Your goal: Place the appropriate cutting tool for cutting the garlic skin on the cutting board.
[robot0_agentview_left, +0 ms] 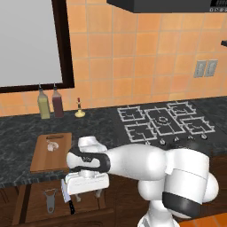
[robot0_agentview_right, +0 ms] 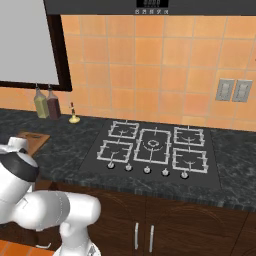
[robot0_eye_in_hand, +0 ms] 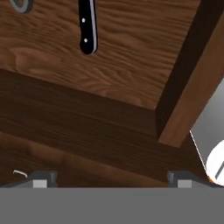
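Black-handled silver knife [robot0_agentview_left: 66,197], light-brown board [robot0_agentview_left: 49,153], whitish garlic [robot0_agentview_left: 53,146].

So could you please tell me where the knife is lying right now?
The knife lies in the open wooden drawer below the counter, lower left in the left base view, just right of the grey peeler and left of the claw.

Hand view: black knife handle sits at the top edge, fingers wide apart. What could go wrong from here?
1. The black-handled silver knife lies off-centre from the open gripper, so a straight descent may miss it.
2. The grey Y-shaped peeler lies beside it in the open wooden drawer; the fingers could catch the wrong tool.
3. The small whitish garlic bulb already occupies the light-brown wooden cutting board; placing the knife may knock it.
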